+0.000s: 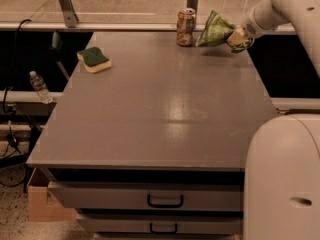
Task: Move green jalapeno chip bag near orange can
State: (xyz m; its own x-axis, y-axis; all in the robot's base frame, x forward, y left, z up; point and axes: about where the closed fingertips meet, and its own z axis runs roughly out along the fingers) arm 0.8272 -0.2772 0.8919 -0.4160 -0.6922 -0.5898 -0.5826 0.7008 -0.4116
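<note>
Reaching in from the upper right on its pale arm, the pincer [235,37] is letting go of the right end of the green jalapeno chip bag [214,29], which still hangs tilted just above the far right part of the bench [165,109], with a shadow on the surface beneath it. The bag's left edge is just beside the orange can [186,27], which stands upright near the bench's back edge; I cannot tell whether the two touch. A yellow sponge [94,59] with a dark green top lies well apart on the far left of the bench. A clear plastic bottle [39,86] stands on a lower ledge off the left side. Two drawers [150,196] with dark handles sit under the bench front.
</note>
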